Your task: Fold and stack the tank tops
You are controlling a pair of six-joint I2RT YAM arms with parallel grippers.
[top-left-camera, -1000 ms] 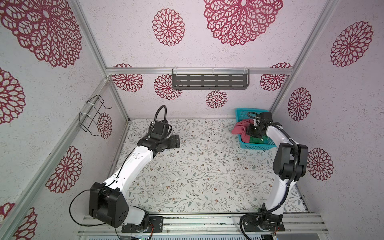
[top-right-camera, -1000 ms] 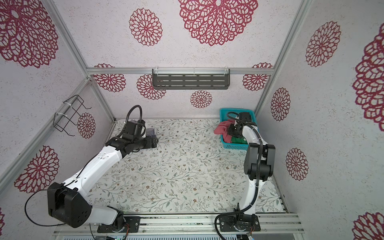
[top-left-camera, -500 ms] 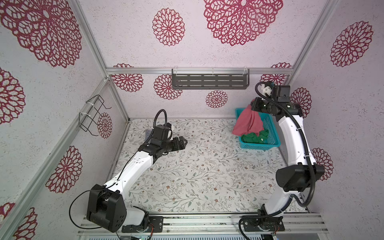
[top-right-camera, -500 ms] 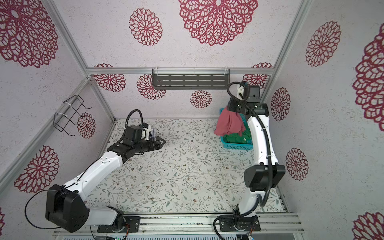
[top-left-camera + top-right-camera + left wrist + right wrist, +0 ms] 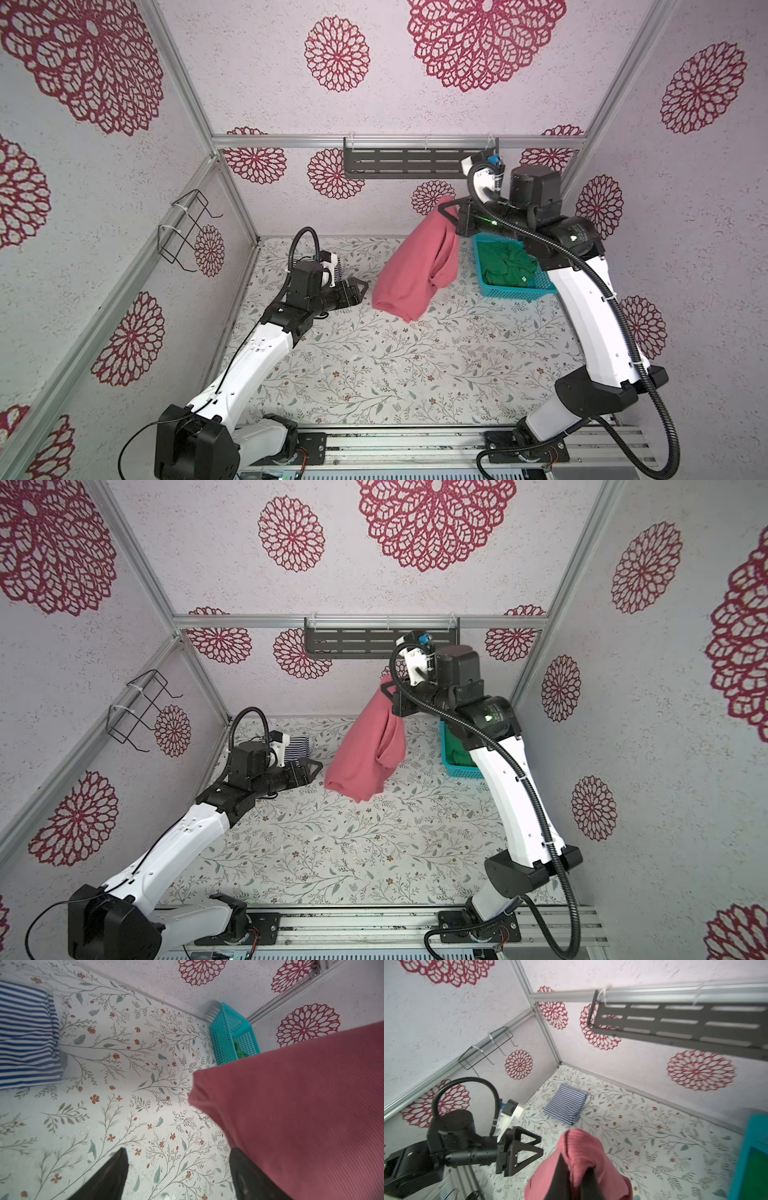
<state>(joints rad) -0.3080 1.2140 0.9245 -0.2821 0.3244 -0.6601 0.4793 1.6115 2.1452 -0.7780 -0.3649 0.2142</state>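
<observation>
While aloft, pink top (image 5: 415, 266) between left tool (image 5: 362, 289), basket (image 5: 515, 293)

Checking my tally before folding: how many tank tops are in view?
3. The striped one lies folded on the table near the back left corner; the red-pink one hangs from the right claw; the green one lies in the teal basket. More may hide beneath it.
</observation>
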